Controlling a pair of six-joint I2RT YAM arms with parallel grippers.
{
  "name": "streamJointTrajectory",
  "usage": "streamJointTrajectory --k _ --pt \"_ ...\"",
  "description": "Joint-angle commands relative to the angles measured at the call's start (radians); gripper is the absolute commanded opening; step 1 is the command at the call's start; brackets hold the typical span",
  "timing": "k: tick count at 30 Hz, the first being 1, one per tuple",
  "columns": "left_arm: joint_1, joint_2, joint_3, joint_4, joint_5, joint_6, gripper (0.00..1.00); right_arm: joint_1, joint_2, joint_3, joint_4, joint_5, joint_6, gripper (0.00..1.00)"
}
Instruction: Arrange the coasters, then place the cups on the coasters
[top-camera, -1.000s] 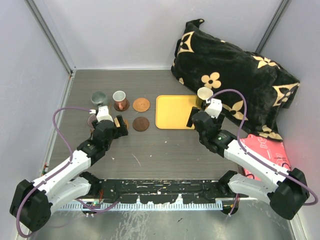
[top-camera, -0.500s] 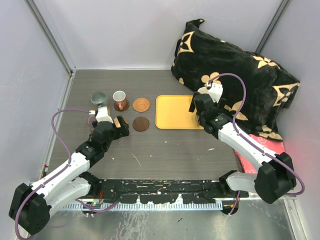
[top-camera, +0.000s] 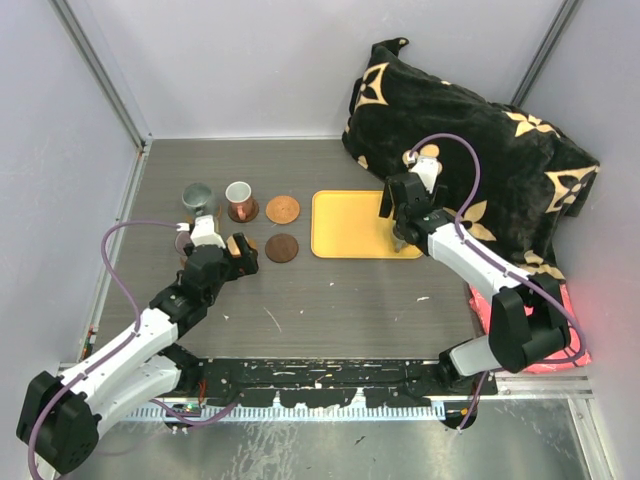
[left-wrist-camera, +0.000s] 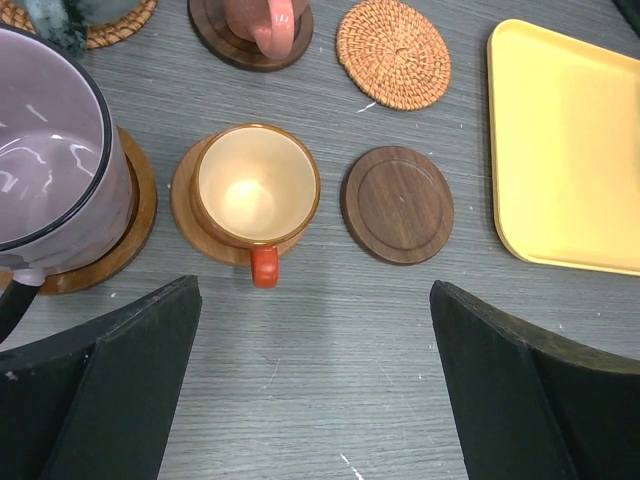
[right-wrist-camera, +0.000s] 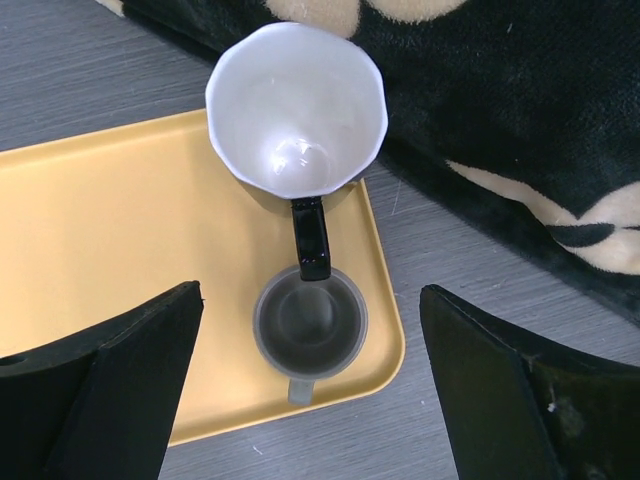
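In the left wrist view my left gripper (left-wrist-camera: 315, 292) is open over bare table, just short of a tiny orange cup (left-wrist-camera: 256, 185) standing on a wooden coaster (left-wrist-camera: 190, 225). Left of it a purple mug (left-wrist-camera: 45, 150) sits on another coaster (left-wrist-camera: 135, 215). A copper-pink cup (left-wrist-camera: 266, 22) stands on a dark coaster. A dark brown coaster (left-wrist-camera: 397, 204) and a woven coaster (left-wrist-camera: 393, 53) lie bare. My right gripper (right-wrist-camera: 310, 295) is open above a tiny grey cup (right-wrist-camera: 309, 320), which touches the black handle of a white cup (right-wrist-camera: 296, 108); both stand on the tray.
The oblong yellow tray (top-camera: 345, 225) lies mid-table. A black flowered pillow (top-camera: 470, 140) fills the back right, close to the tray's corner. A grey-green mug (top-camera: 197, 196) stands at the far left. A pink flat object (top-camera: 535, 300) lies at the right edge.
The right arm has swung away from me, over the tray's right edge, and now covers the white cup in the top view. The left gripper has barely moved.
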Motion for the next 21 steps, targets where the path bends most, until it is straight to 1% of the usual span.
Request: streamJointTrajectory --k 1,5,11,21 --pt "0.004 -0.018 -0.001 0.053 -0.004 -0.012 0.98 -0.031 0.02 0.049 0.058 -0.019 -0.025 0.93" --pt "0.003 -0.032 -0.011 0.056 -0.023 -0.02 0.98 -0.048 0.038 0.029 0.093 -0.049 -0.022 0.9" --pt "0.003 -0.05 -0.027 0.067 -0.027 -0.027 0.98 -0.051 0.07 0.023 0.136 -0.031 -0.023 0.83" --pt "0.003 -0.052 -0.033 0.072 -0.028 -0.028 0.98 -0.058 0.12 0.008 0.202 -0.027 -0.013 0.8"
